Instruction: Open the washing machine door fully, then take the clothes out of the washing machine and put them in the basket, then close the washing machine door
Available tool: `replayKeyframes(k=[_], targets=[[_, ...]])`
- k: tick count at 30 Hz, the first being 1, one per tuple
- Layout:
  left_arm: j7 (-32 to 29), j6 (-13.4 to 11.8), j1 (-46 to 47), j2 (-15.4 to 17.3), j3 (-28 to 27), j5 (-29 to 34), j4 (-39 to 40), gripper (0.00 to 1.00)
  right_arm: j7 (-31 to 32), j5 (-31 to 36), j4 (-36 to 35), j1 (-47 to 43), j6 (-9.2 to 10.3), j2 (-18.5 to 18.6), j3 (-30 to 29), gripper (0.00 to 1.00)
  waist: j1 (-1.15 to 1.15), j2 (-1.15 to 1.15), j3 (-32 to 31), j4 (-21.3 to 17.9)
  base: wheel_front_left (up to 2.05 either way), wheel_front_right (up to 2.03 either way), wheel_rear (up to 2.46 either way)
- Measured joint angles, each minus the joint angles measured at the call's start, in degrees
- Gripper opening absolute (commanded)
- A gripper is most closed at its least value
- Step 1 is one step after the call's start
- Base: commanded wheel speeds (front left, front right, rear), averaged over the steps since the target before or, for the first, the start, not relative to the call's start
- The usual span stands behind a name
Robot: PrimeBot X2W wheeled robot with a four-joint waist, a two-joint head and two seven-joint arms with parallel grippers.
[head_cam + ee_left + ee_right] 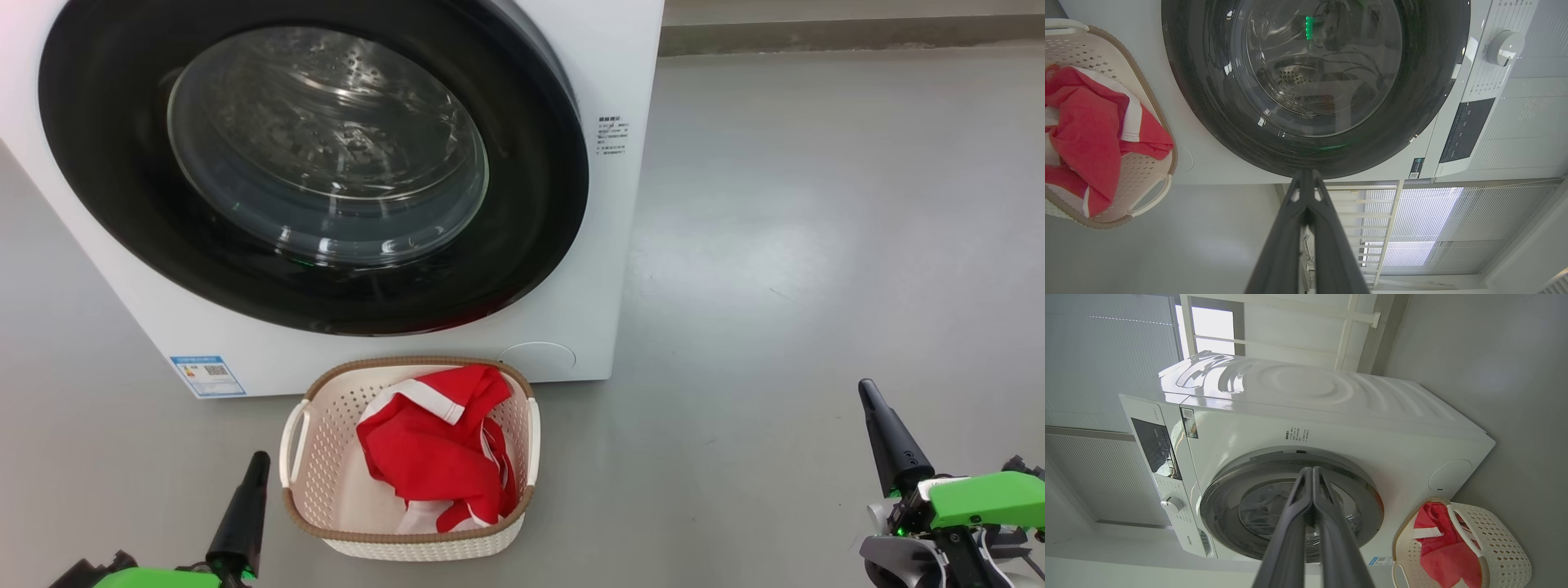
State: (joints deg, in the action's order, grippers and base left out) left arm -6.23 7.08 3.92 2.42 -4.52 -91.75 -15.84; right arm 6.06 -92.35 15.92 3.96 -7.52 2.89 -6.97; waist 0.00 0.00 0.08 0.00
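The clothes (433,457) lie heaped in the basket (322,441), toward its 3 o'clock side, the heap running roughly 12 to 6 o'clock. The basket sits on the floor (775,245) just at 6 o'clock of the washing machine (604,65), probably for a short carry. The washing machine door (106,163) is shut flush, glass facing 6 o'clock, and the left tool (260,460) at 7 and the right tool (865,389) at 4 o'clock are clenched empty, tips toward 12, so the job looks done.
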Motion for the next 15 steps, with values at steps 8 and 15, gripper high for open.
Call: replayKeyframes(k=[8, 15], targets=[[0.00, 0.00, 0.00, 0.00, 0.00, 0.00, 0.00, 0.00, 0.01, 0.00, 0.00, 0.00, 0.00, -0.01, -0.02, 0.00, 0.00, 0.00, 0.00, 0.00, 0.00, 0.00, 0.00], [0.00, 0.00, 0.00, 0.00, 0.00, 0.00, 0.00, 0.00, 0.01, 0.00, 0.00, 0.00, 0.00, -0.02, -0.02, 0.00, 0.00, 0.00, 0.00, 0.00, 0.00, 0.00, 0.00]])
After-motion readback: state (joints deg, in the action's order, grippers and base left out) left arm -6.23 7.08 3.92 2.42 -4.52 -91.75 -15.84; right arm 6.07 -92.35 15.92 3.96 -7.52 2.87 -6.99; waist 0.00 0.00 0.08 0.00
